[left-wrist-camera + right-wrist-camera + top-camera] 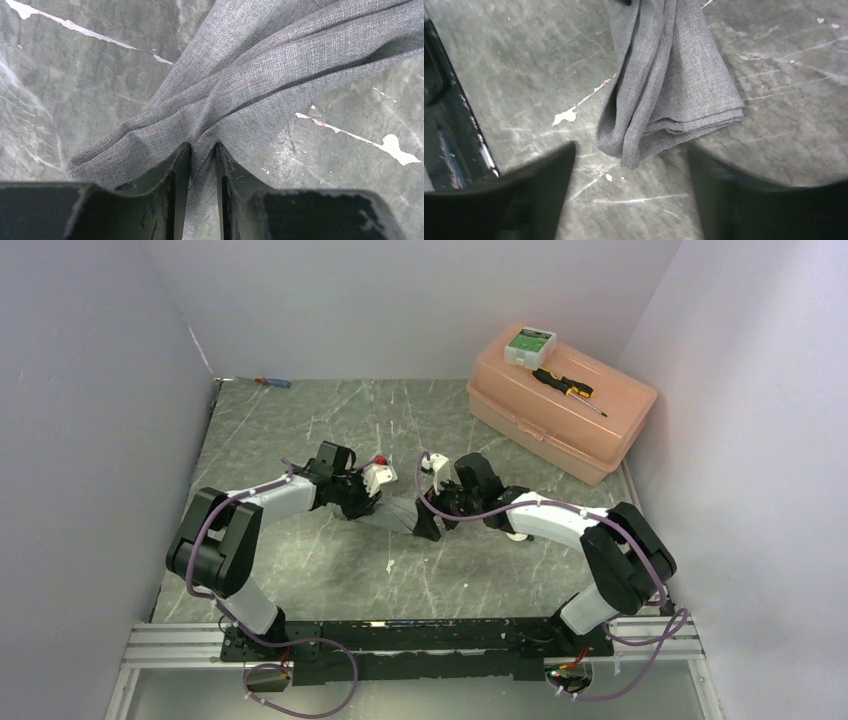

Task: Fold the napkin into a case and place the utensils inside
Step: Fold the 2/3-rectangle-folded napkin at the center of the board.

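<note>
On the surface (524,65), near its centre: napkin (260,75) bunched, one end pinched.
My left pincer (202,150) is nipped shut on a gathered fold of the cloth. My right pincer (630,147) stands wide open and empty, with the loose layered end lying just beyond its fingers. I judge any left-hand lift or drag would spill those layers and undo the fold.

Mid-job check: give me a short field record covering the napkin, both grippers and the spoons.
napkin: grey cloth, bunched in loose folds, no case formed
napkin free end: resting on the table
left gripper: shut on the napkin, a fold pinched between its fingers
right gripper: open, napkin end just ahead of the gap, not gripped
spoons: none clearly visible in any view
</note>
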Robot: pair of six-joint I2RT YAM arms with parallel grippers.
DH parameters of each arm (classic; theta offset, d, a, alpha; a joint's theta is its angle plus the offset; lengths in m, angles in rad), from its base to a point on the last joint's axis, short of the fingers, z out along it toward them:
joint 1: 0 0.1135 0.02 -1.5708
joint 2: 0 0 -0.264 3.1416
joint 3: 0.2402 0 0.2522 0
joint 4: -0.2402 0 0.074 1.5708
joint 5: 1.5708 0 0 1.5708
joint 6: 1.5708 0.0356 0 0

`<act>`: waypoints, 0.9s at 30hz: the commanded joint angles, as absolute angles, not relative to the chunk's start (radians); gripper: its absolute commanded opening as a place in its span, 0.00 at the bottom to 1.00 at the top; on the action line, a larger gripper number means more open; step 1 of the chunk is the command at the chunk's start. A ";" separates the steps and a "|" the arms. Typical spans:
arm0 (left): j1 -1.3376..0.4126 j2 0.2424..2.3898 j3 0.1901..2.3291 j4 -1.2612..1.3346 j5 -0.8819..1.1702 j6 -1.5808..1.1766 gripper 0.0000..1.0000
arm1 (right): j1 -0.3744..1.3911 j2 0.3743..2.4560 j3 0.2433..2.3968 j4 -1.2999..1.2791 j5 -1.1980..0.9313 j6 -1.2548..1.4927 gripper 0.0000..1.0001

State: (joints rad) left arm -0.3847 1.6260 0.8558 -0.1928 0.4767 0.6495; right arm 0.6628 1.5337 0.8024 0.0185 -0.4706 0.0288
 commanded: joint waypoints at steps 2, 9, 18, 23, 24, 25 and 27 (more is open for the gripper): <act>-0.369 1.654 0.903 -0.204 0.460 0.614 0.29 | 0.670 1.538 0.780 0.111 -0.498 0.028 1.00; -0.362 1.667 0.914 -0.212 0.466 0.609 0.29 | 0.685 1.589 0.806 0.145 -0.558 0.021 0.85; -0.362 1.675 0.916 -0.208 0.461 0.618 0.28 | 0.676 1.665 0.867 0.131 -0.624 0.038 0.19; -0.362 1.677 0.916 -0.201 0.451 0.616 0.27 | 0.633 1.689 0.874 0.116 -0.613 0.057 0.11; -0.362 1.677 0.917 -0.200 0.452 0.615 0.27 | 0.625 1.702 0.878 0.109 -0.607 0.059 0.11; -0.362 1.678 0.919 -0.200 0.456 0.617 0.27 | 0.620 1.716 0.881 0.100 -0.595 0.061 0.08; -0.362 1.677 0.918 -0.203 0.462 0.623 0.27 | 0.613 1.734 0.882 0.090 -0.558 0.068 0.03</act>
